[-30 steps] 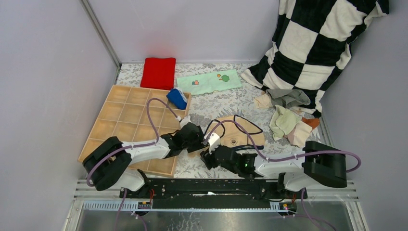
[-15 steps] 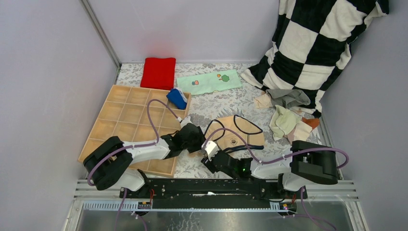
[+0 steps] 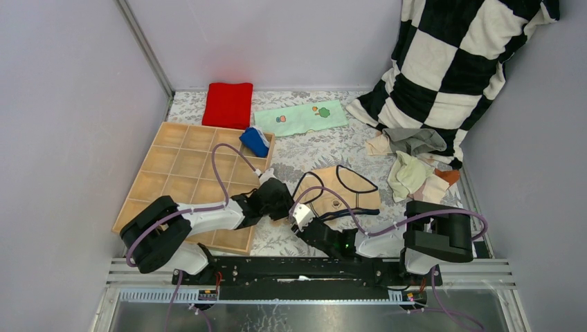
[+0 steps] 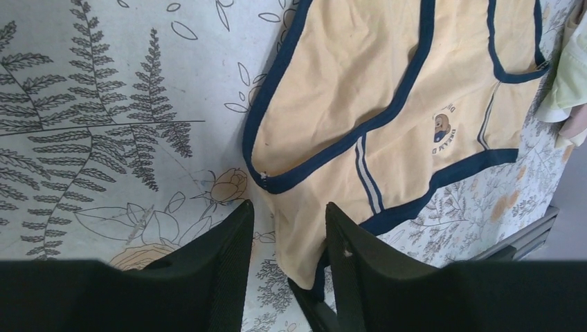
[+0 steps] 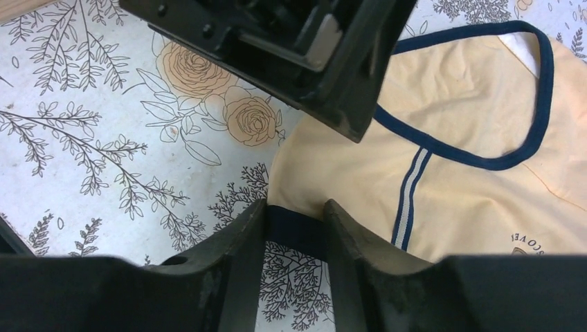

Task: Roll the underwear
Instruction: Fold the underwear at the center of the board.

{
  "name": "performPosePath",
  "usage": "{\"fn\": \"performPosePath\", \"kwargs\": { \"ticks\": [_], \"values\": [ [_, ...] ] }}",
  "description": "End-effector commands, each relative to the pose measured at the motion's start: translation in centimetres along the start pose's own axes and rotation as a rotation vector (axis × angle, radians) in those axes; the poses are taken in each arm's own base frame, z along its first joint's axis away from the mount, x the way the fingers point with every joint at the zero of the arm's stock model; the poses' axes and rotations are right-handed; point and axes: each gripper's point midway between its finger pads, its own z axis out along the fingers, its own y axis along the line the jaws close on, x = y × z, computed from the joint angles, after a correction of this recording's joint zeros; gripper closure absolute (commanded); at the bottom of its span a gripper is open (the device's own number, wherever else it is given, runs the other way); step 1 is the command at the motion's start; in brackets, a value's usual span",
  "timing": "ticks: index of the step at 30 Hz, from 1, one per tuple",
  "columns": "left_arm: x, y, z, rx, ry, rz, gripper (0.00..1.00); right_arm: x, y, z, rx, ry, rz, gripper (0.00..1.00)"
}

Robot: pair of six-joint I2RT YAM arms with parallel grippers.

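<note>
Left arm (image 3: 208, 218), right arm (image 3: 377, 242): white links, black joints, purple cables (image 3: 225, 173). Matte black fingers (image 4: 214, 277). Green speck above rail (image 3: 297, 266), perhaps LED.

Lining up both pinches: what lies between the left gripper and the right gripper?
The tan underwear's dark-trimmed corner, lying on the floral tablecloth. The right wrist view shows it between the right gripper and the left gripper.

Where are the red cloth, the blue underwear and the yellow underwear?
red cloth (image 3: 228, 104): top view, its middle.
blue underwear (image 3: 254, 142): top view, its middle.
yellow underwear (image 4: 340, 77): left wrist view, its plain yellow panel.
</note>
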Motion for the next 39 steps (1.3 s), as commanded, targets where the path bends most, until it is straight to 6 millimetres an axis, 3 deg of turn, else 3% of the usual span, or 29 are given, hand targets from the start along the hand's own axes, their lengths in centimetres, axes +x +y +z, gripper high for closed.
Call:
{"fn": "performPosePath", "kwargs": {
  "ticks": [1,6,12,22,25,33,39],
  "values": [
    [0.7,1.5,0.2,-0.039,0.021,0.006,0.55,-0.2,-0.9,0.3,0.07,-0.007,-0.004,0.63],
    [0.6,1.6,0.1,-0.045,0.015,0.004,0.68,-0.5,-1.1,0.1,0.09,-0.014,0.047,0.83],
    [0.2,1.3,0.0,-0.051,0.003,0.007,0.79,-1.0,-0.8,0.0,0.077,-0.011,0.071,1.0],
    [-0.8,0.2,0.3,-0.054,-0.018,0.02,1.0,-2.9,0.5,-0.6,0.001,-0.049,0.153,1.0],
    [-1.2,0.2,-0.1,-0.079,-0.025,0.042,1.0,-4.0,1.5,-0.9,-0.054,-0.051,0.174,1.0],
    [-4.2,0.3,-3.8,-0.137,-0.145,0.058,1.0,-6.9,4.3,-1.1,-0.169,-0.075,0.235,1.0],
    [-4.5,0.9,-5.9,-0.154,-0.16,0.091,1.0,-8.3,4.8,-1.5,-0.183,-0.113,0.305,1.0]
  ]
}}
